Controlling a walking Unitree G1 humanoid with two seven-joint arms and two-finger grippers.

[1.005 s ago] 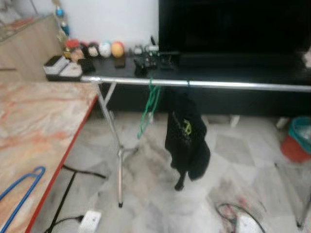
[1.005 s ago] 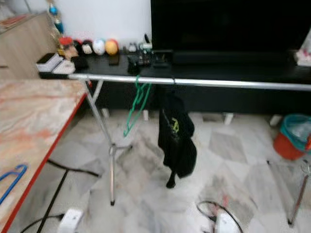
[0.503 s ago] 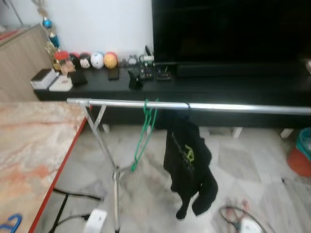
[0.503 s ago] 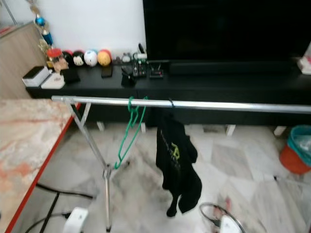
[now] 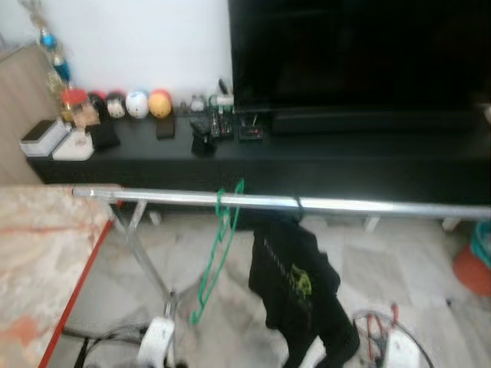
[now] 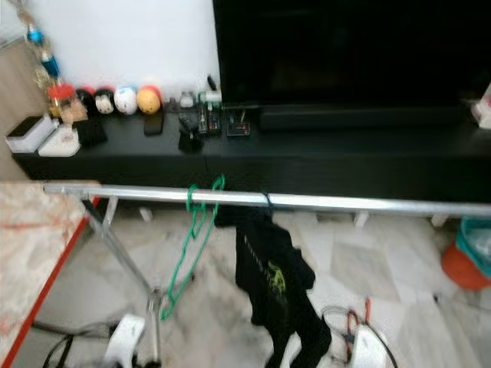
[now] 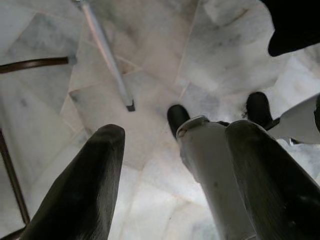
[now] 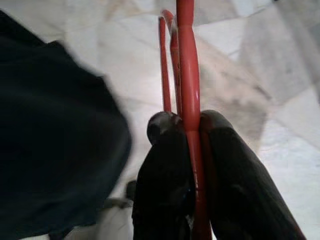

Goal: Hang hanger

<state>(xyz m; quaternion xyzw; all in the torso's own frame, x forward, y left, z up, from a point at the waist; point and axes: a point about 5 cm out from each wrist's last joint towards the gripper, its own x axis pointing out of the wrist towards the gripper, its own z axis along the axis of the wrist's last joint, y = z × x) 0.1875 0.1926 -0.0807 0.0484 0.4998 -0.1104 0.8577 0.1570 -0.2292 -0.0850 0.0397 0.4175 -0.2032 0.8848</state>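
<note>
Table [image 5: 38, 261]: a marbled top with a red edge, at the far left, its corner just under the left end of the rail.
Shelf [image 5: 138, 149]: a long black low unit against the white wall, carrying small round toys [image 5: 138, 103], white boxes [image 5: 46, 138] and some gadgets; a big dark screen [image 5: 353, 54] stands on it to the right.
Rail [image 5: 345, 205]: a shiny metal bar running across the room from the table corner to the right edge, held up on a slanted metal leg [image 5: 142, 257].
Green hanger [image 5: 215, 253]: hooked over the rail left of the middle, dangling at a slant towards the floor.
Black garment [image 5: 295, 287]: hanging from the rail just right of the green hanger, drooping almost to the marble floor [image 5: 414, 261].
Left claw [image 7: 175, 145]: the two black fingers stand well apart with nothing gripped between them, pointing down at the floor tiles near the foot of the metal leg.
Red hanger [image 8: 187, 75]: a thin red wire piece pinched in the right claw, running straight out past the fingertips; a second red strand lies just beside it.
Right claw [image 8: 190, 122]: clamped tight on the red hanger, with the wire squeezed between the two black fingers; the black garment sits just beside it, and pale floor lies beyond.
Bucket [image 6: 464, 257]: reddish, on the floor at the far right.
</note>
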